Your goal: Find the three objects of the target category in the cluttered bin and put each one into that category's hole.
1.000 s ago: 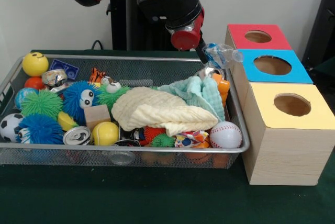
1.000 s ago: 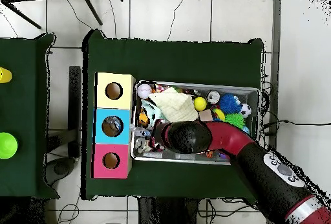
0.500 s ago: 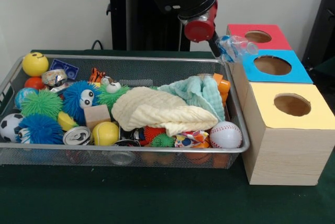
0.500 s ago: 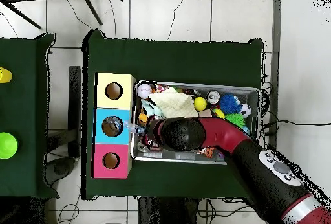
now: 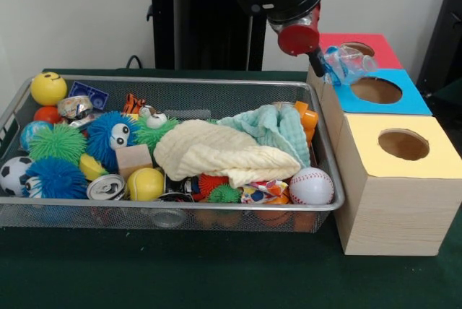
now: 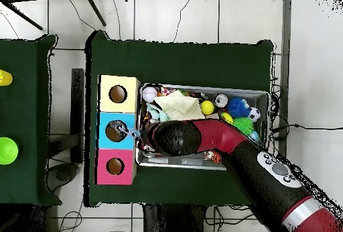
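Observation:
The silver wire mesh bin (image 5: pixel 328 151) holds balls, fuzzy toys, cans and cloths; it shows in the overhead view (image 6: pixel 262 95) too. My gripper (image 5: pixel 325 68) is shut on a crumpled clear plastic bottle with a blue label (image 5: pixel 346 63) and holds it in the air by the far-left corner of the blue-faced box (image 5: pixel 411 96), beside its round hole (image 5: pixel 375 89). In the overhead view the bottle (image 6: pixel 127 133) hangs at the edge of the blue box's hole (image 6: pixel 116 131), and the arm (image 6: pixel 201 135) covers the gripper.
A red-faced box (image 5: pixel 328 40) stands behind the blue one and a yellow-faced box (image 5: pixel 393 179) in front. In the bin lie a baseball (image 5: pixel 311 185), a cream cloth (image 5: pixel 216 151), a mint cloth (image 5: pixel 271 127), a yellow smiley ball (image 5: pixel 48 88) and cans (image 5: pixel 106 188).
My gripper has risen out of the bin's far right corner and moved right with the plastic bottle, from over the bin to the blue box's edge.

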You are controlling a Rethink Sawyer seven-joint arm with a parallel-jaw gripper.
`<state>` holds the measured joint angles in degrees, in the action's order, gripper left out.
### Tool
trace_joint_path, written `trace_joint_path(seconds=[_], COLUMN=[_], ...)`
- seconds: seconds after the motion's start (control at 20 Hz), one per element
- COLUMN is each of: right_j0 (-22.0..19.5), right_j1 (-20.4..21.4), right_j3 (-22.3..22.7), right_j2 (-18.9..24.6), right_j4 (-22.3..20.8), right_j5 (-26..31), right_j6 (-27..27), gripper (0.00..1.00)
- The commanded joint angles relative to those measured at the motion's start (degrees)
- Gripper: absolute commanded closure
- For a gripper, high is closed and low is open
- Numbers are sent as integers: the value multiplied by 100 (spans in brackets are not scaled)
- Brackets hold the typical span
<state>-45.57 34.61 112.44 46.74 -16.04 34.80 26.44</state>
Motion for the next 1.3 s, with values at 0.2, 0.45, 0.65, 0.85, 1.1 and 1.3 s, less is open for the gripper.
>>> trace_joint_path(seconds=[0.2, 0.45, 0.65, 0.85, 1.1, 1.3], right_j0=[382, 484, 552, 621, 603, 617], right_j1=[-175, -75, -157, -154, -227, -303], right_j3=[241, 275, 224, 162, 101, 46], right_j2=[-222, -256, -368, -500, -562, -583], right_j4=[111, 221, 200, 208, 147, 102], right_j5=[-775, -806, -899, -916, -1042, -1182], right_j6=[1503, 1541, 1514, 1552, 1467, 1416], gripper=[100, 100, 100, 100, 100, 100])
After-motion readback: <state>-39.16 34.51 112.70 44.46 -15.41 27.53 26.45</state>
